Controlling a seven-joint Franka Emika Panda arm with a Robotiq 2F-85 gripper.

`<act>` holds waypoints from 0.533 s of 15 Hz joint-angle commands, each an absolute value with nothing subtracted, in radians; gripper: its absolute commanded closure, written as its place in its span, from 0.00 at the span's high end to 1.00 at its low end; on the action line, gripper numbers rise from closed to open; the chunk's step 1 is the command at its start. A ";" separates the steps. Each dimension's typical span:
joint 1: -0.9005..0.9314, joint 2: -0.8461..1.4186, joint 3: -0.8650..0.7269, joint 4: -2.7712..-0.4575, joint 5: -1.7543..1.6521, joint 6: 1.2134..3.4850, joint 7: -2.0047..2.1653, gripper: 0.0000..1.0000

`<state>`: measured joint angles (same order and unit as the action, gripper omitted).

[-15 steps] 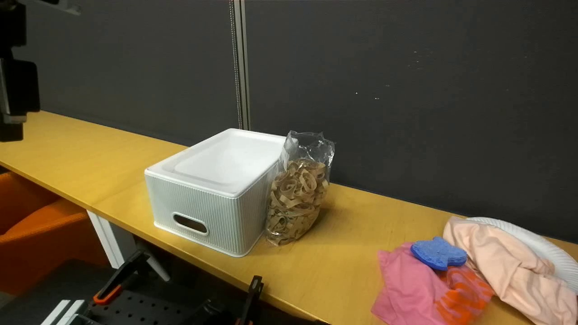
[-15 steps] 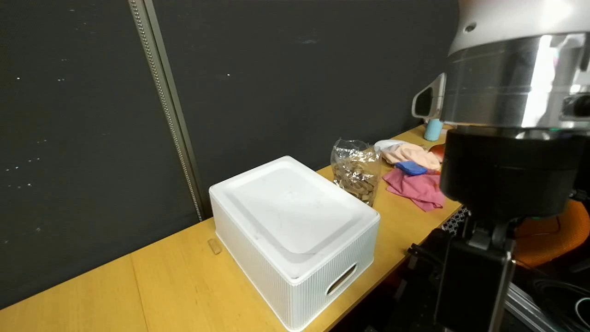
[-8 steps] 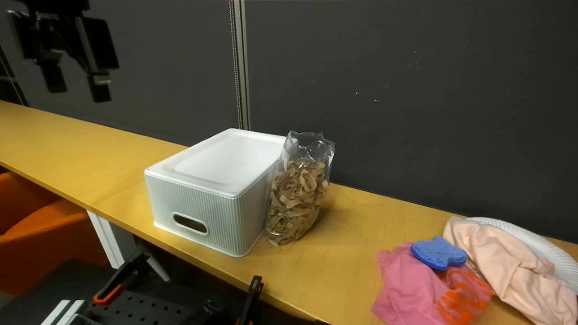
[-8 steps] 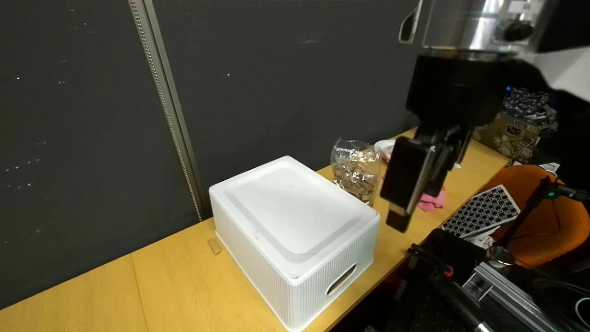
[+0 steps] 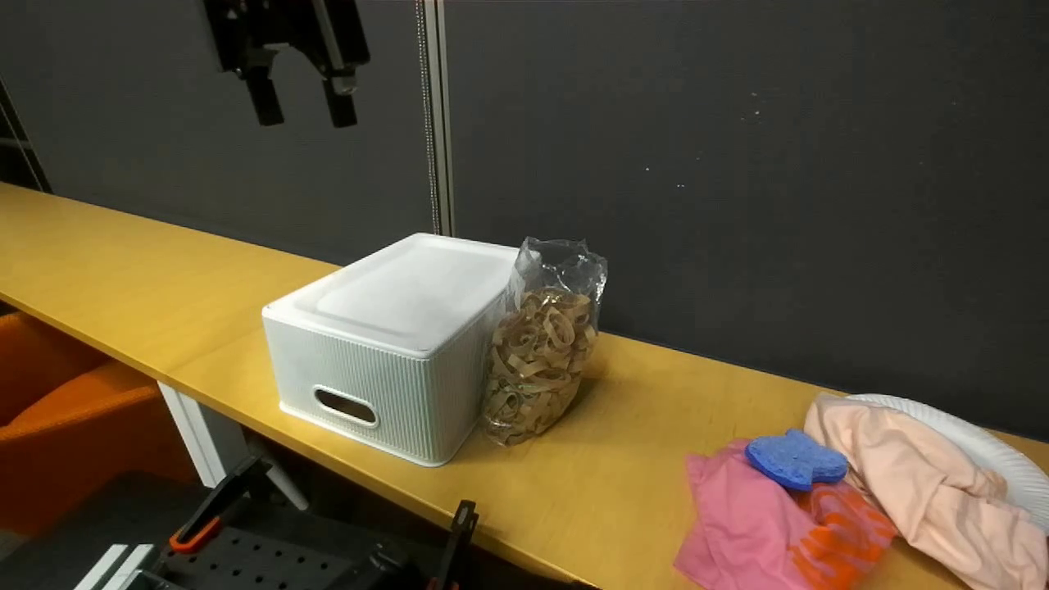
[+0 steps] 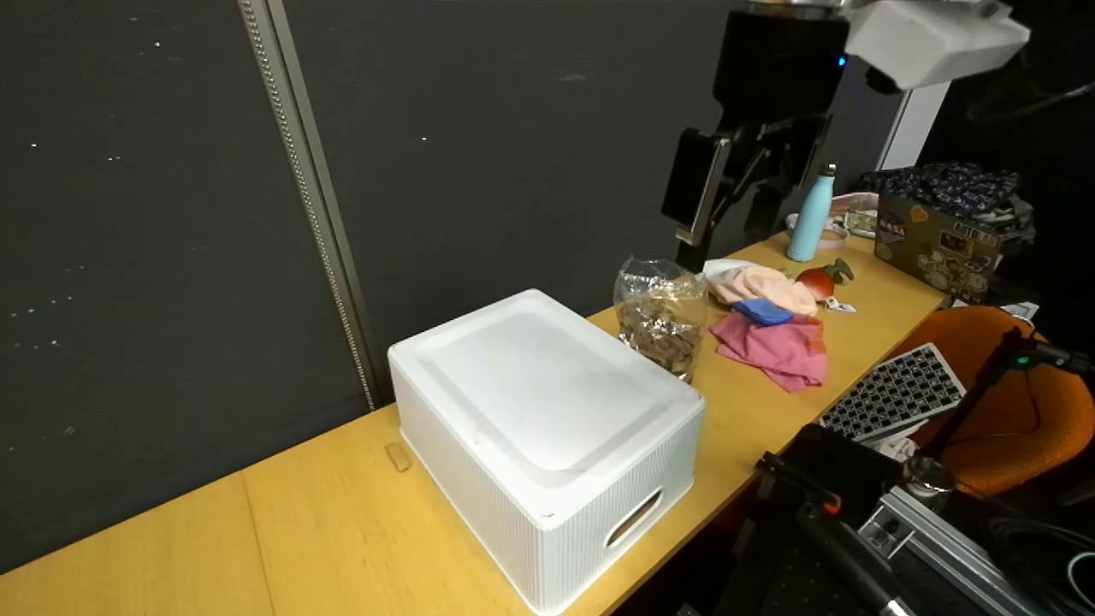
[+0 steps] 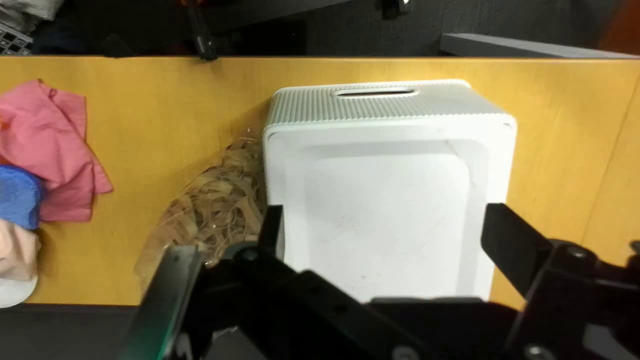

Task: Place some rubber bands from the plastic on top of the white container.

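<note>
The white container (image 5: 369, 360) stands on the table with its flat lid on; it also shows in an exterior view (image 6: 547, 385) and the wrist view (image 7: 390, 200). The clear plastic bag (image 5: 565, 260) stands upright against the container's side, its crinkled top rising above the tan rubber bands (image 5: 537, 352). The bag also shows in an exterior view (image 6: 660, 282), partly behind the container. My gripper (image 5: 305, 105) is open and empty, high above the table. In the wrist view the gripper (image 7: 385, 225) has the lid between its fingers, with the rubber bands (image 7: 220, 205) beyond the left finger.
A pink cloth (image 5: 754, 524), a blue sponge (image 5: 795, 459), a peach cloth (image 5: 918, 467) and a white plate (image 5: 967, 434) lie farther along the table. A dark partition (image 5: 737, 164) stands behind it. A small tan piece (image 6: 398, 457) lies beside the container. A blue bottle (image 6: 811, 214) stands farther off.
My gripper has moved right and up in an exterior view, from the left edge to above the container's left side. The container and bag have not moved.
</note>
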<state>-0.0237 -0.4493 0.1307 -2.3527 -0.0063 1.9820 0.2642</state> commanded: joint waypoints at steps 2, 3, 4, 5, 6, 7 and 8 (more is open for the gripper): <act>-0.069 -0.387 0.078 -2.294 -0.078 2.003 0.266 1.00; -0.062 -0.398 0.069 -2.293 -0.062 1.989 0.255 1.00; -0.055 -0.406 0.076 -2.316 -0.059 1.993 0.266 1.00; -0.057 -0.402 0.070 -2.314 -0.059 1.993 0.264 1.00; -0.056 -0.401 0.069 -2.315 -0.059 1.993 0.264 1.00; -0.055 -0.401 0.070 -2.316 -0.059 1.993 0.264 1.00; -0.053 -0.401 0.071 -2.316 -0.058 1.993 0.264 1.00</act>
